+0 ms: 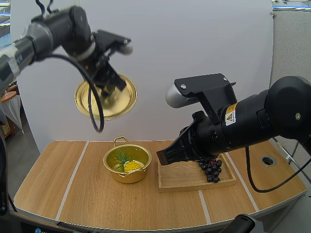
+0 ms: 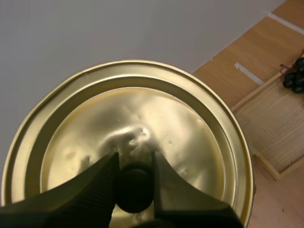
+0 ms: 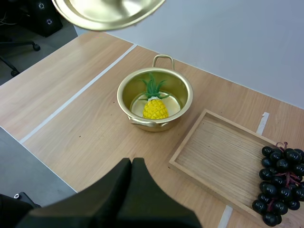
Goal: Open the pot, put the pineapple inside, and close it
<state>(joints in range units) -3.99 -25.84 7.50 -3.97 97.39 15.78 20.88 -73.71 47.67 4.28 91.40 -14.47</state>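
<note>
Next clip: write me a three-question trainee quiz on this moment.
1. True or false: the pineapple lies inside the pot.
2. What does the left gripper pinch? A) the pot's handle B) the knob of the lid C) nothing
3. Where do the grapes lie?
Key: 1 true. 2 B. 3 on the wooden tray.

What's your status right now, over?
Left gripper shut on lid, held high. Right gripper shut, empty. Pineapple lying in open pot. Grapes on tray beside pot, not in the way.
</note>
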